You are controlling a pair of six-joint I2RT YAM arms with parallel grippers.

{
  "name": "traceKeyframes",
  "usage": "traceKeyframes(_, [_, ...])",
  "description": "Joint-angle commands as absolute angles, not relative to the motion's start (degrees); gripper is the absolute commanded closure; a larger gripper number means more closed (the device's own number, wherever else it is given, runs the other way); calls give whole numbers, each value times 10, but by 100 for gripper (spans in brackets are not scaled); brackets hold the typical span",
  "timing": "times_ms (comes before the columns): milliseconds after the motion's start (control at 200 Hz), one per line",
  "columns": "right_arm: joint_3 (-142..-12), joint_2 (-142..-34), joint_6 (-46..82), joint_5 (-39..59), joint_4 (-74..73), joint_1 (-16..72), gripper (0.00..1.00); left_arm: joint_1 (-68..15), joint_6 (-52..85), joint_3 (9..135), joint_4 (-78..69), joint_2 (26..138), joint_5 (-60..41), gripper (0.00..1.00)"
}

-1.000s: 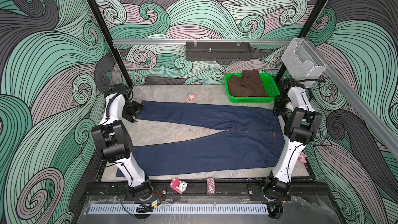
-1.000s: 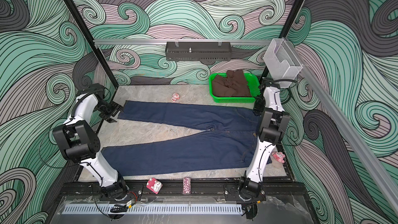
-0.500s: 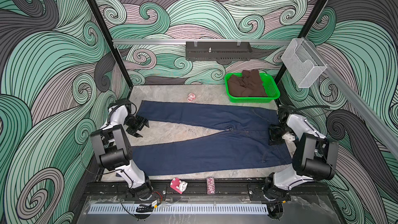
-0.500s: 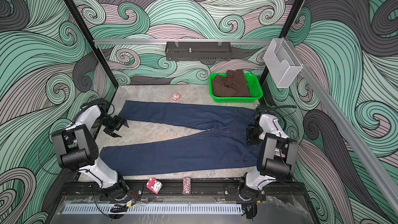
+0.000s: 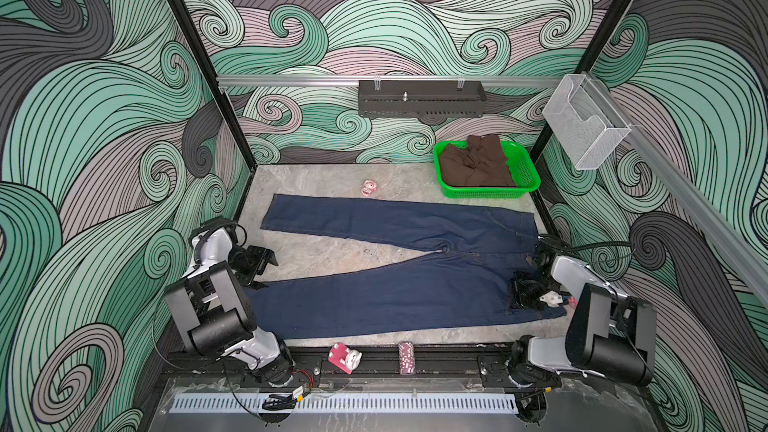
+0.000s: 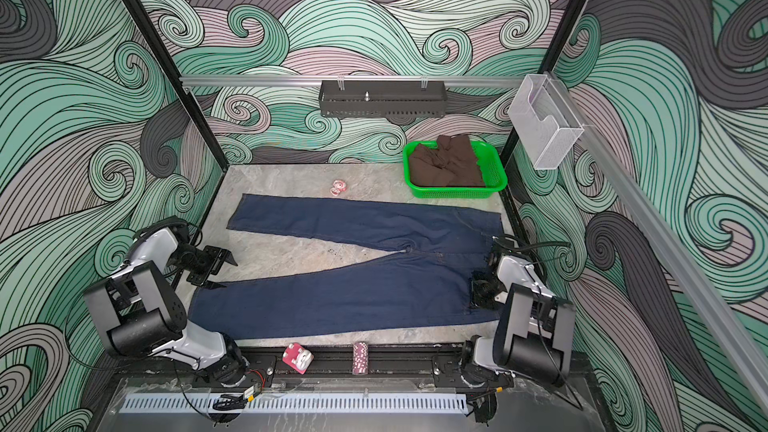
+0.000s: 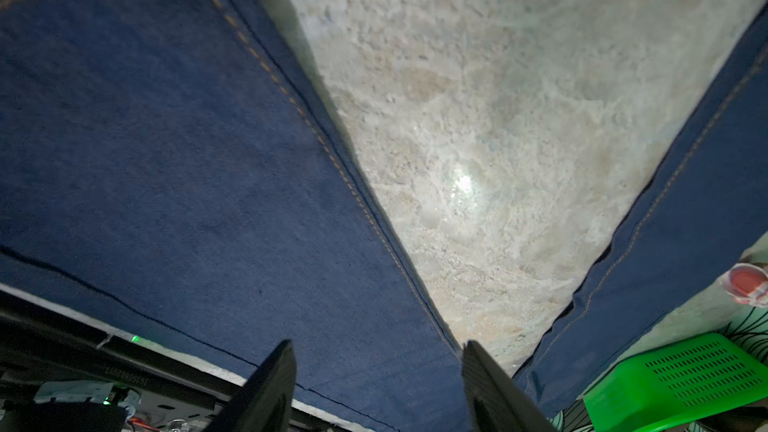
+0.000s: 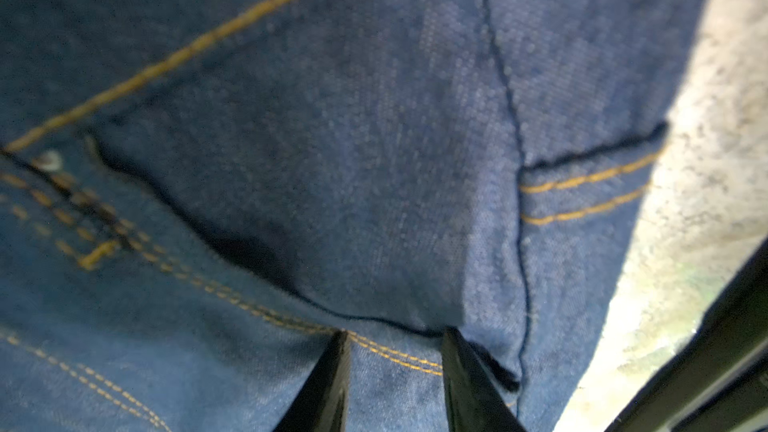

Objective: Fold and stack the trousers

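Your trousers (image 5: pixel 395 284) lie flat on the table (image 5: pixel 328 255), spread in a V. The waistband is toward the right arm and the hems toward the left, with bare stone between the legs.

The left gripper (image 5: pixel 266 272) hangs low at the hem end of the near leg. In its wrist view the jaws are spread wide, one over denim and one beside the stitched inner seam. Nothing is pinched there.

The right gripper (image 8: pixel 395 336) is down on the waistband end of that same leg, near a pocket opening. Its jaws stand only narrowly apart with denim between the tips, but the stitching there looks flat. You cannot tell whether they have a hold.

One arm at each end looks like a set-up for a lengthwise fold — near leg over far leg — so that the long cloth travels as one piece. Check that each pinch takes both layers, or the top one may peel away.

The green basket (image 5: pixel 525 184) at the back already holds a brown garment (image 5: pixel 478 164) and probably marks where the stack goes.
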State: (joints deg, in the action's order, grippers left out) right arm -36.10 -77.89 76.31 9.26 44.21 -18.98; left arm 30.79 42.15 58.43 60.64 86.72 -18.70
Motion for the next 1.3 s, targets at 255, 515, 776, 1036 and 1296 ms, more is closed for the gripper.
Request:
traceKeyframes(255, [-403,-707,705,56,534,-190,43,322,410,571,616,833,-157,33])
traceKeyframes(515, [-463,-735,703,43,534,-191,36,325,423,531,581,852,-145,33])
traceKeyframes(776, [-400,-773,720,65,472,-197,46,326,420,522,555,892,-99,35])
traceKeyframes(1036, [-339,-806,705,90,440,-202,46,328,409,527,542,931,-29,36])
traceKeyframes(1296, [-301,-746,691,96,458,-202,46,338,391,537,512,1000,-15,36])
